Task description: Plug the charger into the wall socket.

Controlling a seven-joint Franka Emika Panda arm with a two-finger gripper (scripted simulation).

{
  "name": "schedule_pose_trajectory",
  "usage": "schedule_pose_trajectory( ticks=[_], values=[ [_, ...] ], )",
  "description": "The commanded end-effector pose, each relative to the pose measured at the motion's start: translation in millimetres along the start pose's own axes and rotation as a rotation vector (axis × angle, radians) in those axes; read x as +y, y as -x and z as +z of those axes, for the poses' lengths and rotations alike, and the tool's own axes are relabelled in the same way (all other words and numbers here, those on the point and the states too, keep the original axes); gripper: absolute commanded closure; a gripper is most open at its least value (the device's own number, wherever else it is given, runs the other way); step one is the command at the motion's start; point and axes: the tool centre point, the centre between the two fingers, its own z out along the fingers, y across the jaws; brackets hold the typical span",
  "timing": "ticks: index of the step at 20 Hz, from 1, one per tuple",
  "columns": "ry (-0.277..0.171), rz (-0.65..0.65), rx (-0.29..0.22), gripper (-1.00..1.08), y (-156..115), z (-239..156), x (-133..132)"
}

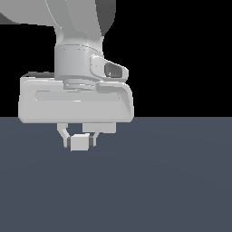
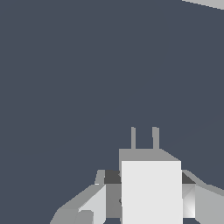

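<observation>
Clearly the charger (image 1: 79, 142) sits pinched between the two fingers of the pincer (image 1: 80, 142), lifted clear of the dark table (image 1: 172, 190); the pincer is closed down to the block's width, a finger (image 1: 65, 135) pressing on each side. In the wrist view the charger (image 2: 151, 192) shows a pale boxy body with two thin prongs (image 2: 144, 138) standing out from its far face, pointing away from the camera.

The main risk, as I judge it, is aim. The wall socket is not clearly visible in either view; a pale sliver (image 2: 205, 2) shows at one corner of the wrist view, and I cannot tell what it is. Driving forward without the holes in sight could bring the prongs against flat plate rather than into the holes, and that contact could twist the block in the grip or push it back between the fingers. A slight tilt of the block would have the same effect, since both prongs must enter together.

Count: one charger, two prongs, one pincer with two fingers, one arm; no socket that I can clearly make out.
</observation>
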Motion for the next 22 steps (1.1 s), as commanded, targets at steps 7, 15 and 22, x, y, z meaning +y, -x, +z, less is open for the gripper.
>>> schedule_pose_trajectory(
  ticks=[7,15,22],
  values=[
    [0.010,0.175,0.001,1.08,-39.2,-35.3,9.4],
    [0.014,0.238,0.001,1.08,-53.0,-47.0,15.7],
    [0.014,0.237,0.001,1.08,-53.7,-47.0,15.9]
  ],
)
